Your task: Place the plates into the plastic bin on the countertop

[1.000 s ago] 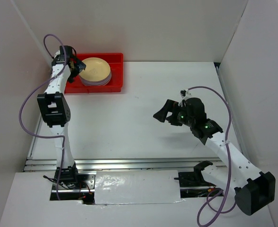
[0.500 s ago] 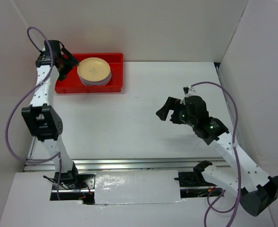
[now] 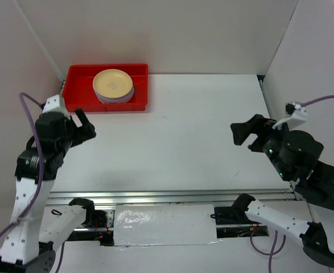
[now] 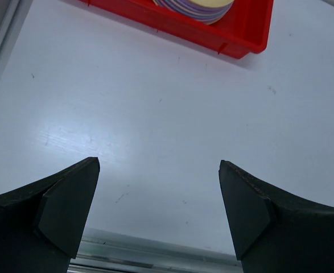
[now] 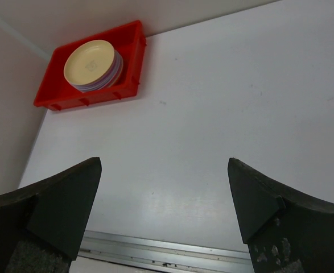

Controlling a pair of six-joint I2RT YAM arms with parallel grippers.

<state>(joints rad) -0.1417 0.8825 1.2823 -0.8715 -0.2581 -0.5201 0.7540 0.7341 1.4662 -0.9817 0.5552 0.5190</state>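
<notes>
The plates (image 3: 113,84) sit in one stack, cream on top and purple edges below, in the right half of the red plastic bin (image 3: 80,86) at the far left of the white countertop (image 3: 184,125). My left gripper (image 3: 86,124) is open and empty, raised near the table's left side, in front of the bin. Its wrist view shows the bin (image 4: 243,40) and the stack's edge (image 4: 198,7) ahead of the gripper (image 4: 160,170). My right gripper (image 3: 240,136) is open and empty over the right side. Its wrist view shows the gripper (image 5: 165,168), the bin (image 5: 133,60) and the plates (image 5: 90,61) far off.
White walls enclose the countertop at the back, left and right. A metal rail (image 3: 167,196) runs along the front edge, also in the right wrist view (image 5: 172,253). No loose plates show on the countertop.
My left arm has pulled back from the bin toward the near left and risen. My right arm has drawn back to the right and risen. The plate stack has not moved.
</notes>
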